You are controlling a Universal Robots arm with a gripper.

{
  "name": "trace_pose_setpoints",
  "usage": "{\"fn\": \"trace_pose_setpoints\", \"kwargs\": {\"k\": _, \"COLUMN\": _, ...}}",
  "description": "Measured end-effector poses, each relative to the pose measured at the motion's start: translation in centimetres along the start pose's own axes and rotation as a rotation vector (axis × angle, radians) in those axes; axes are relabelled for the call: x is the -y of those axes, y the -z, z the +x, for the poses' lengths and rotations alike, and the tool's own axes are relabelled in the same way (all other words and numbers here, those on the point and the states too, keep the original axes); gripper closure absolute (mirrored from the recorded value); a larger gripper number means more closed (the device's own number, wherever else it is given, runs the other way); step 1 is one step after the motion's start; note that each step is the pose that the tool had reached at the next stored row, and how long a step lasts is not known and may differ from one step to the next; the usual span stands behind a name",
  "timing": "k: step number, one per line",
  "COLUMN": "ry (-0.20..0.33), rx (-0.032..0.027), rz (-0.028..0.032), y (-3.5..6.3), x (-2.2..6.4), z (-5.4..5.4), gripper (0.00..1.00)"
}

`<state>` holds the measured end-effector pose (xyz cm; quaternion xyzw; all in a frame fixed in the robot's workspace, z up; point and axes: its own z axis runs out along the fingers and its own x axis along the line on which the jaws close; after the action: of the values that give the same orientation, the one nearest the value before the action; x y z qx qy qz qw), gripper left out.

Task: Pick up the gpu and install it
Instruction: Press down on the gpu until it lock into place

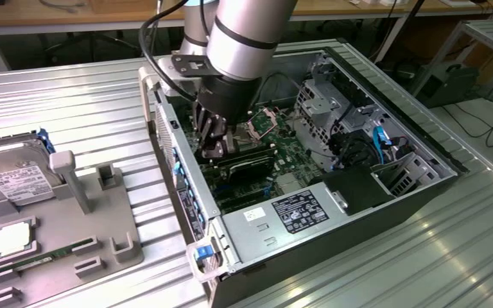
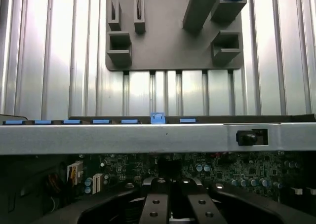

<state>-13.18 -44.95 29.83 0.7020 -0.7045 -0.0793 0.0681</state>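
Reaching steeply down into the open computer case (image 1: 255,224), my arm has its gripper (image 1: 214,142) low over the motherboard (image 2: 232,167), fingers (image 2: 154,204) pinched together. I see the gpu (image 1: 246,165) just below them, seemingly seated flat; whether it's gripped, I can't tell. Gray parts tray (image 1: 75,224) sits beside the case.

We see the computer case (image 1: 315,192) lying open on the table (image 1: 75,109). The parts tray (image 1: 67,231) sits at the exterior view's left, holding a hard drive (image 1: 11,179)
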Motion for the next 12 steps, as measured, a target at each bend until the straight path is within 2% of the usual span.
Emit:
{"fn": "trace_pose_setpoints", "kwargs": {"k": 1, "ry": 0.0, "rx": -0.0013, "rz": -0.01, "y": -0.01, "x": 0.0, "z": 0.0, "gripper": 0.89}}
{"fn": "trace_pose_setpoints", "kwargs": {"k": 2, "ry": -0.001, "rx": -0.0034, "rz": -0.0175, "y": -0.01, "x": 0.01, "z": 0.0, "gripper": 0.89}}
{"fn": "trace_pose_setpoints", "kwargs": {"k": 8, "ry": -0.002, "rx": -0.009, "rz": -0.0495, "y": -0.08, "x": 0.05, "z": 0.0, "gripper": 0.89}}
{"fn": "trace_pose_setpoints", "kwargs": {"k": 12, "ry": -0.002, "rx": -0.0094, "rz": -0.0502, "y": 0.17, "x": 1.63, "z": 0.0, "gripper": 0.89}}
